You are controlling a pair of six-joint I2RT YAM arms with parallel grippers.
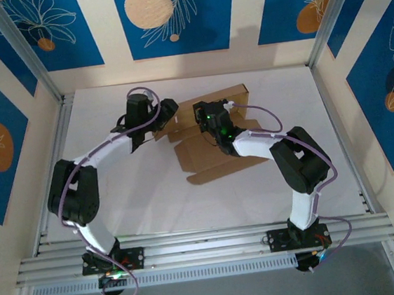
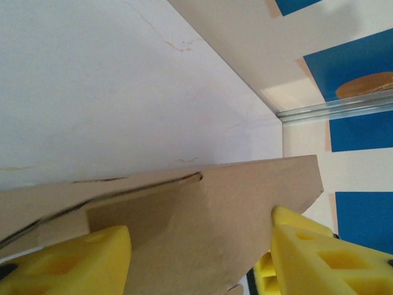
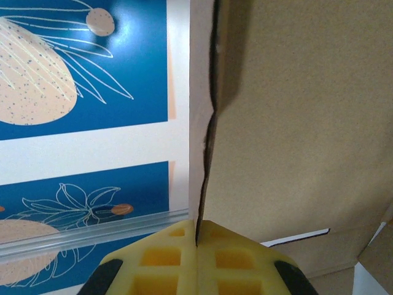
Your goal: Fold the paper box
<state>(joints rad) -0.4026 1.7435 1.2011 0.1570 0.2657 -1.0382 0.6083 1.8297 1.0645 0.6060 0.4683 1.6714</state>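
My task's thing, the paper box (image 1: 205, 162), a plain brown die-cut sheet of corrugated cardboard with flaps, lies near the middle of the white table (image 1: 118, 198), between my two arms. Part of it is flat and part raised: one long panel stands up along its far side. My right gripper (image 3: 198, 243), with its yellow moulded pads, is pinched together on the thin edge of a cardboard wall; in the right wrist view that edge runs straight down into the seam between the pads. I judge I hold it so to stand the wall upright and stop it dropping flat. My left gripper (image 2: 199, 258) has its yellow fingers (image 2: 77, 261) well apart, clamped on nothing; a broad cardboard flap with a slit spans the gap beyond them. Whether they touch it I cannot tell. Set apart like this, they could push the flap's face rather than pinch it, which suits turning it inward. The folding looks partly done, with flaps lying open on the near side
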